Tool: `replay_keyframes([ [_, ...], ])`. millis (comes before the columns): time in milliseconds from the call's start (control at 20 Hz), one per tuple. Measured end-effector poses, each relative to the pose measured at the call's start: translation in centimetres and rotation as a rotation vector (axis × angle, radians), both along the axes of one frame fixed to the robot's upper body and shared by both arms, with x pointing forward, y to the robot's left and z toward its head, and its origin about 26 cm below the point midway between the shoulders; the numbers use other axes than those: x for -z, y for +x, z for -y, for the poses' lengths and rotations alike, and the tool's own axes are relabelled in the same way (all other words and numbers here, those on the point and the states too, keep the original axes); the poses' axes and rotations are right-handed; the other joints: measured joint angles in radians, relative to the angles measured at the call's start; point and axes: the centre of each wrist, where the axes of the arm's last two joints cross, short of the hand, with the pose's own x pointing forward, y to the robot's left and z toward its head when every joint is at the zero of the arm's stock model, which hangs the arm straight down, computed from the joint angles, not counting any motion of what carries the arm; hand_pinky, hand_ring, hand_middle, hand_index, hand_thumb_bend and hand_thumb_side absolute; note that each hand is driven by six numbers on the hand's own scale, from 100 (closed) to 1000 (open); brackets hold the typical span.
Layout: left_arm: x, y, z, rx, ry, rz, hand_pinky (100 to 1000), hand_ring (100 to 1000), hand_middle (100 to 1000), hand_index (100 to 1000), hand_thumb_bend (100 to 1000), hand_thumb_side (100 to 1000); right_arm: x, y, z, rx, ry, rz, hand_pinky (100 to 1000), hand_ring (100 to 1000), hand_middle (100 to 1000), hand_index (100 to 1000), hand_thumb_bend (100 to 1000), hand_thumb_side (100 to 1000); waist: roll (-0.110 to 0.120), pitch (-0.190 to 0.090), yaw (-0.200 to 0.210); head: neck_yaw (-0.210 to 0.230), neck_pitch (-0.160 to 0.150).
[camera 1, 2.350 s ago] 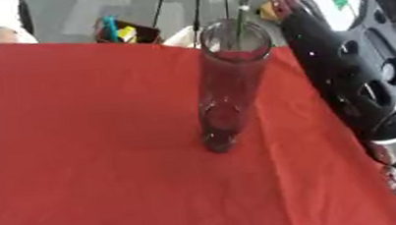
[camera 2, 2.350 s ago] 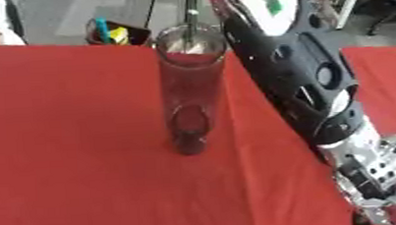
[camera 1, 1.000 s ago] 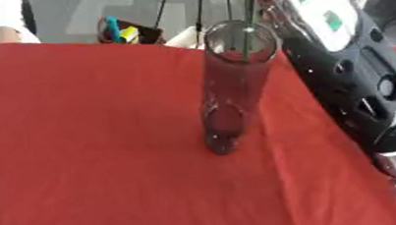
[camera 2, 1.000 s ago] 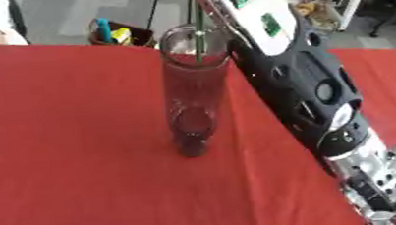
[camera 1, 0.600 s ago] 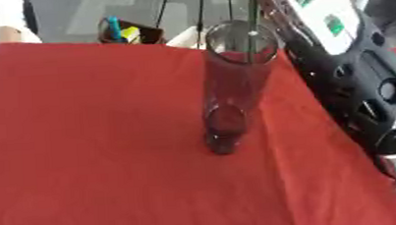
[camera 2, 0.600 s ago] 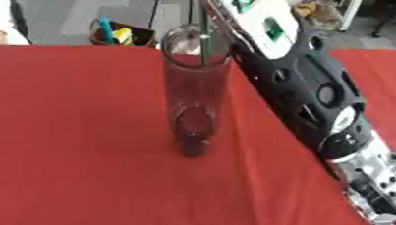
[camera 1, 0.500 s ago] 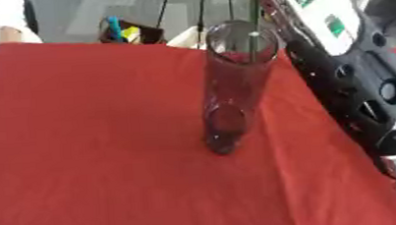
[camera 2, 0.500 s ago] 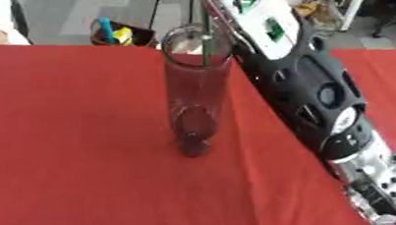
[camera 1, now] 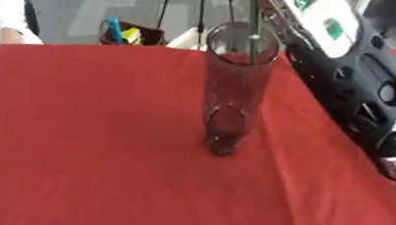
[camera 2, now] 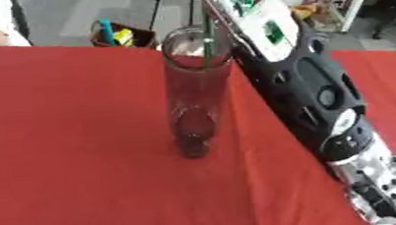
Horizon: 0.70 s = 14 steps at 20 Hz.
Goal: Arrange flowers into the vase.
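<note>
Flowers are represented only by a thin green stem already entering the tall glass vase, judged fragile and easily tipped. Stems are best held mid-length. Whether the right robot hand is clenched cannot be told.

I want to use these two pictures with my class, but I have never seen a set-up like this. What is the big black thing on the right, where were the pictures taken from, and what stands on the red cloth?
Both pictures come from one stereo camera in a humanoid robot's head, looking down at its work: a left eye view and a right eye view of the same moment. The big black and silver shape is the robot's right arm, reaching in from the right. Its right hand shows only partly at the top edge, by the vase's mouth, so I cannot tell how its fingers stand. The left hand is out of sight. On the red tablecloth stands a tall clear glass vase, upright. A thin green stem goes down into its mouth; its flower is above the picture's edge.
</note>
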Motion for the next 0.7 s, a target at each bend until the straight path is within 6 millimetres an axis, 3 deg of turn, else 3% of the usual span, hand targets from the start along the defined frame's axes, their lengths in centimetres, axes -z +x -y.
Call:
replay_keyframes([
  [250,0.0,0.0,0.0,0.000,0.000,0.000,727,860,854,960,100,981,0.3,0.4,0.4,0.005,-0.011,0.001,690,405,375,100,100,679,-0.002,0.002,0.000,0.005,-0.003],
  [550,0.0,0.0,0.0,0.000,0.001,-0.001,727,860,854,960,100,982,0.6,0.7,1.2,0.050,-0.073,0.004,742,439,432,126,100,741,-0.003,0.002,-0.003,0.012,-0.004],
  [700,0.0,0.0,0.0,0.000,0.001,-0.003,727,861,854,960,100,984,0.6,0.7,1.4,0.064,-0.102,-0.005,751,448,455,174,100,716,-0.003,0.002,-0.004,0.016,-0.004],
])
